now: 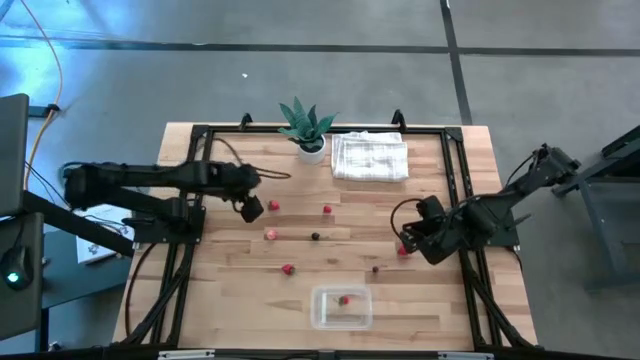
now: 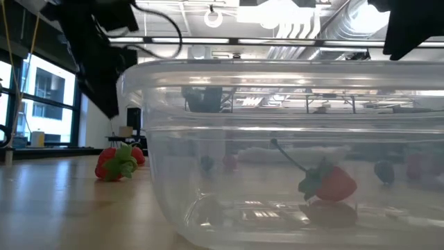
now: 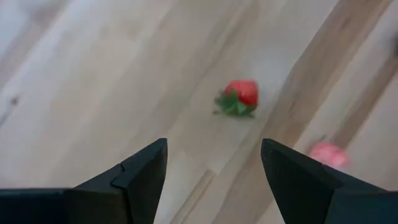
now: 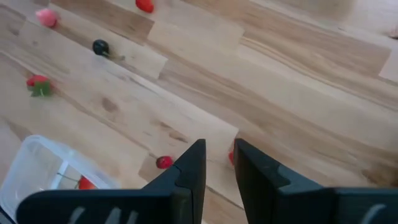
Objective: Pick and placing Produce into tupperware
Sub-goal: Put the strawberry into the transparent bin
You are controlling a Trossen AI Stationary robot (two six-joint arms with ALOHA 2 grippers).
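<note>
The tupperware (image 1: 341, 308) sits near the front edge of the tabletop (image 1: 230, 290), about midway along it. It contains one red piece with a green cap and thin stem (image 1: 344, 299); the low view shows this piece resting on the container floor.

The remaining produce lies loose on the tabletop:
- A red piece (image 1: 273, 206) lies just beside the left pincer (image 1: 251, 209).
- A second red piece (image 1: 327, 209) lies toward the centre, in front of the folded white cloth (image 1: 370, 157).
- A pinkish piece (image 1: 270, 234) and a dark piece (image 1: 315, 237) lie in the middle of the tabletop.
- A red piece with green leaves (image 1: 287, 269) lies between the middle and the container.
- A small dark piece (image 1: 376, 268) lies toward the right side.
- A red piece (image 1: 403, 250) lies just at the right pincer (image 1: 412, 243).

Left pincer: over the left part of the tabletop, fingers spread wide, holding nothing. Its wrist view shows a red piece with green leaves (image 3: 239, 98) ahead of the open fingers.

Right pincer: raised over the right part of the tabletop, fingers drawn close together with a narrow gap; a sliver of red (image 4: 231, 157) shows at that gap. The piece is not gripped.

A green potted plant (image 1: 308, 128) stands at the back edge, beside the cloth.
</note>
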